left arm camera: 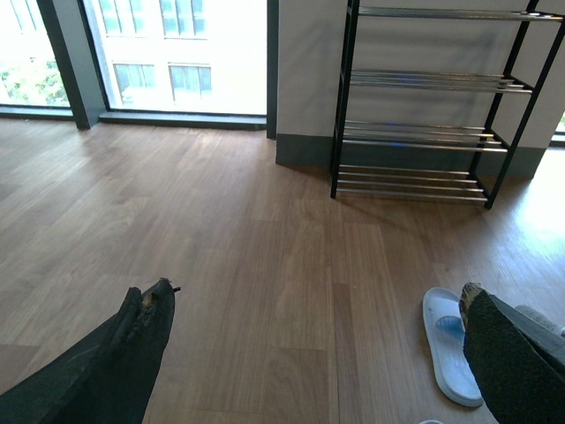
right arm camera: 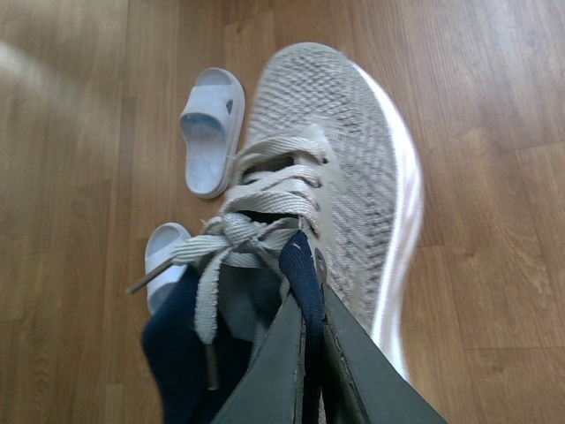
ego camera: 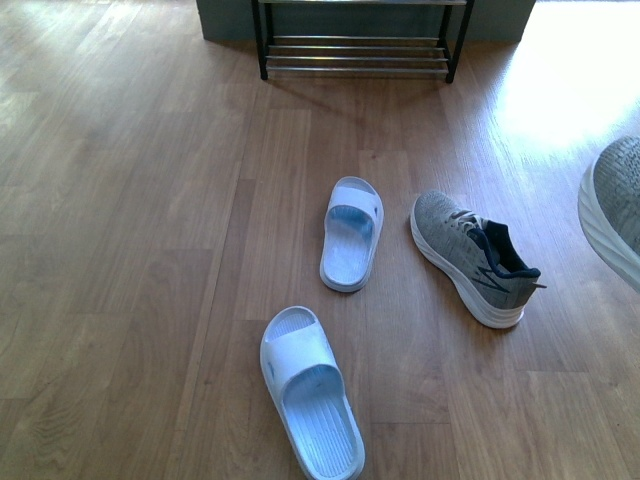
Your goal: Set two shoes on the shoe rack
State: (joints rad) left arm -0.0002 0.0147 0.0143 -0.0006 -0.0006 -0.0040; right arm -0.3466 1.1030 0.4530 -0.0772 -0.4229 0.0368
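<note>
Since sneaker 1 point(right arm camera: 340, 150) hangs clamped by its collar point(right arm camera: 300, 265) in right tool point(right arm camera: 311, 307), toe away from tool, well short and right of shoe rack point(ego camera: 355, 50), this tool makes the carry; sneaker 2 point(ego camera: 475, 260) on floor point(ego camera: 150, 250) before rack; left tool point(left arm camera: 313, 291) spread, empty.

The wood floor point(ego camera: 120, 250) holds a near slide point(ego camera: 310, 392), a far slide point(ego camera: 351, 233), one sneaker point(ego camera: 475, 258) and the rack point(ego camera: 357, 55).
</note>
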